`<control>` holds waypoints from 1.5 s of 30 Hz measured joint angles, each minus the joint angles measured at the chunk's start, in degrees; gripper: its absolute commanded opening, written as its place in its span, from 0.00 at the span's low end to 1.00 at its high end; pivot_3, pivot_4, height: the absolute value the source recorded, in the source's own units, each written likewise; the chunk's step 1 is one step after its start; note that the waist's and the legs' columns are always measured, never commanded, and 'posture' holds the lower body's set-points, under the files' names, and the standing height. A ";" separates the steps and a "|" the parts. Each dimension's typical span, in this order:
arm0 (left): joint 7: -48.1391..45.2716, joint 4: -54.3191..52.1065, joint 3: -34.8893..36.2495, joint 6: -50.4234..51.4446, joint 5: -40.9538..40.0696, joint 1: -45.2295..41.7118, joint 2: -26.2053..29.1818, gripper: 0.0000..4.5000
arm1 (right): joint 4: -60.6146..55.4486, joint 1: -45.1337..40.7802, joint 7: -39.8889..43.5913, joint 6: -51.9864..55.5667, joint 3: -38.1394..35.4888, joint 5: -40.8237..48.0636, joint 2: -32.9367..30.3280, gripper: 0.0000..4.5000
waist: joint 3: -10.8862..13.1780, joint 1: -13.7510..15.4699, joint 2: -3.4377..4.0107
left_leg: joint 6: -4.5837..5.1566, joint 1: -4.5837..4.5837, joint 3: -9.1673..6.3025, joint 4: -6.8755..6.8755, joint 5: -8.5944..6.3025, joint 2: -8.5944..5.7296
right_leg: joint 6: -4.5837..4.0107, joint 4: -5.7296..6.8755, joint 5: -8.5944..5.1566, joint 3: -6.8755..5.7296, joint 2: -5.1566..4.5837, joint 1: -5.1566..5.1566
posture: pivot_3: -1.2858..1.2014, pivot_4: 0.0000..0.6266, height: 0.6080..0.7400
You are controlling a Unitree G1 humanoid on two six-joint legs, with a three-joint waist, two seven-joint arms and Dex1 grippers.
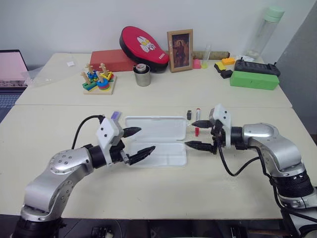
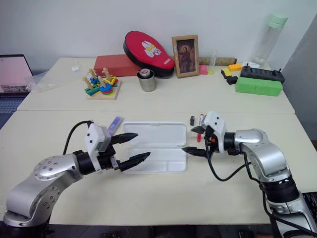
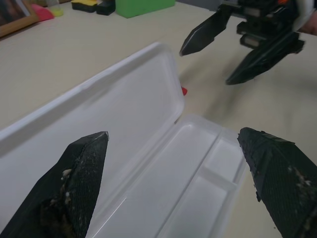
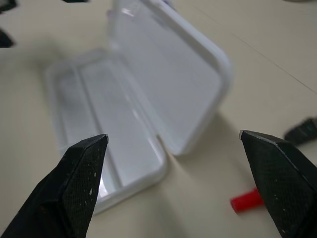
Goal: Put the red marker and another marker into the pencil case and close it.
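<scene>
Head views: the white case (image 1: 156,141) lies open flat at the middle of the near table (image 1: 148,193), lid folded back toward 12 o'clock, both halves bare. The left gripper (image 1: 140,142) hovers at the case's 9 o'clock end, its two black fingers spread wide and holding nothing, the far fingertip over the lid's corner and the near one over the tray's edge. The right gripper (image 1: 195,134) hangs just off the case's 3 o'clock end, fingers equally wide apart and empty. Between those fingers, on the table, lies the red marker (image 1: 197,130), its white barrel pointing toward 12 o'clock; a small black stub (image 1: 189,114) sits just beside it at 11 o'clock. The purple marker (image 1: 115,115) peeks out behind the left wrist, at the case's 10 o'clock corner. On the far table stand a steel cup (image 1: 142,75), a ring-stacking toy (image 1: 98,79), a framed picture (image 1: 180,50), a red pouch (image 1: 144,47) and a green box (image 1: 254,80).

Left wrist view: the gripper's own fingers (image 3: 79,183) stand far apart over the open case (image 3: 148,163); the right gripper (image 3: 233,49) shows beyond it, also agape, and a sliver of red (image 3: 184,90) pokes out from behind the lid's edge.

Right wrist view: wide-spread fingers (image 4: 81,173) frame the case (image 4: 124,124) with its raised lid; the marker's red end (image 4: 246,201) lies on the table beside the near corner, apart from the case, and the black stub (image 4: 302,131) sits further off.
</scene>
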 measured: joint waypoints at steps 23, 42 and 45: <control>0.17 2.11 -6.54 0.02 0.18 -9.01 -4.41 1.00 | 13.12 -5.39 -30.27 7.56 -0.54 -12.19 12.44 0.57 | 0.00 -0.11 0.01 | 0.00 -0.05 -0.02 0.02 0.00 0.00 | 0.00 0.02 0.01 -0.02 0.00 -0.01 | 0.52 0.24 1.00; 1.20 2.96 -4.80 -0.39 1.25 -10.73 -5.05 1.00 | 16.39 -6.16 -31.78 1.02 -2.71 -12.74 11.28 0.06 | 0.02 -0.10 0.03 | 0.00 -0.07 -0.01 0.03 0.00 -0.01 | 0.01 0.02 0.01 -0.02 0.00 -0.06 | 0.52 0.24 1.00; 1.17 2.75 -0.44 -0.20 0.55 -7.73 -2.72 1.00 | 16.33 -9.16 -28.09 -7.43 -5.14 -11.66 9.23 0.06 | 0.04 -0.83 0.07 | 0.01 -0.08 0.02 -0.05 0.00 0.00 | 0.01 0.01 0.00 0.03 0.00 -0.11 | 0.52 0.24 1.00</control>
